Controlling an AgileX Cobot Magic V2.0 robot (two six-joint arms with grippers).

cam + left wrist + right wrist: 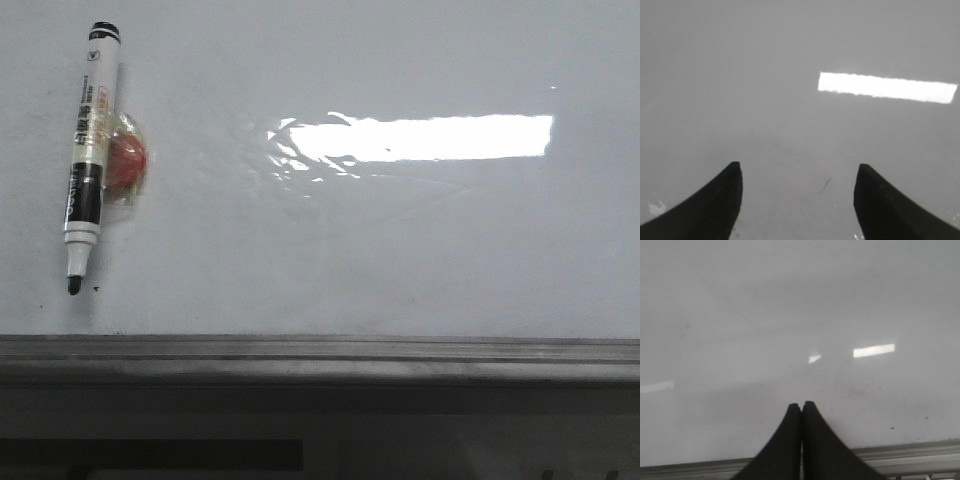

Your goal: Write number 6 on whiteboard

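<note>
Front view: glossy white-grey whiteboard (400, 260) blank, no number 6 drawn yet, only a tiny dot by the pen tip.
Uncapped black-and-white marker (90, 150) lies flat at board's left, tip toward the grey frame strip (320, 352), beside a small red wrapped object (127, 160). Left gripper (797, 192) spread wide, empty, likely ready for pickup; right gripper (801, 437) clenched on nothing, parked near the frame.

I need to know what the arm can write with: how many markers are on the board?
1. A single marker lies on the whiteboard at its far left in the front view, uncapped tip toward the frame. Neither wrist view shows another.
</note>
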